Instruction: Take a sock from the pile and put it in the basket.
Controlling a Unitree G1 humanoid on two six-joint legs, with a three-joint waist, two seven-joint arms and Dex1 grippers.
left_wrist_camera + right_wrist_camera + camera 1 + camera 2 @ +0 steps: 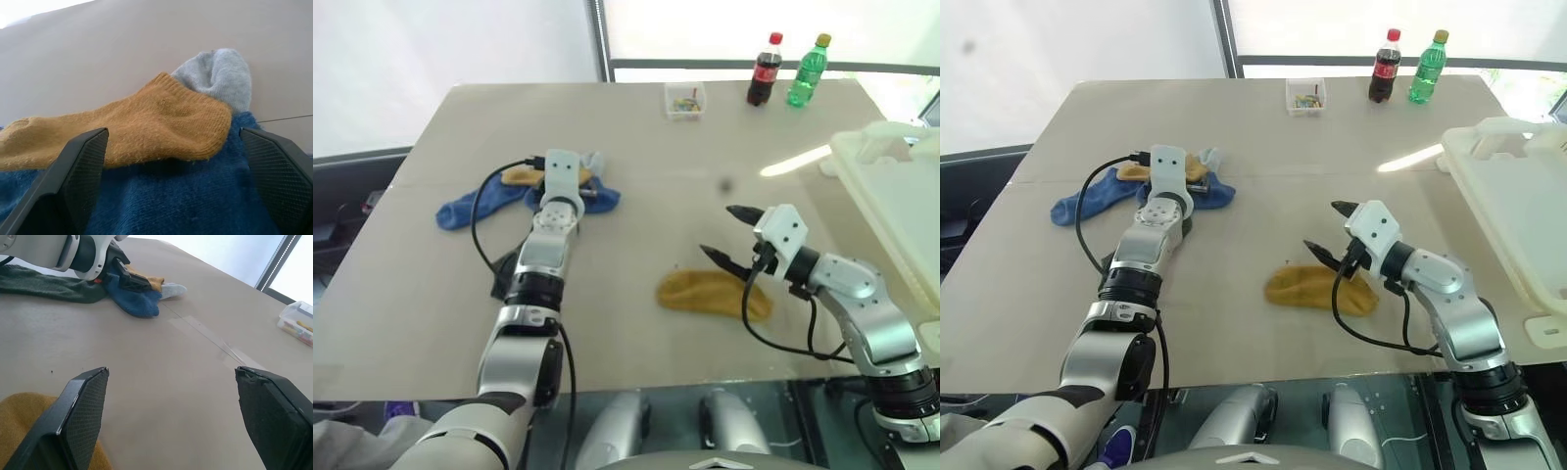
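Note:
The pile sits at the table's left: a blue sock (468,209), a mustard sock (146,122) lying on another blue sock (195,196), and a pale grey sock (220,73) behind them. My left gripper (173,136) is open, level and right at the pile, its fingers on either side of the mustard sock's near edge. A dark green sock (44,286) lies under that arm. A second mustard sock (710,292) lies apart near the front edge. My right gripper (719,231) hovers open just above its right end. The white basket (891,196) stands at the far right.
At the table's far edge stand a small clear box (685,100), a cola bottle (765,70) and a green bottle (808,71). A black cable (481,211) loops beside my left arm over the blue sock. Bare tabletop lies between the pile and the basket.

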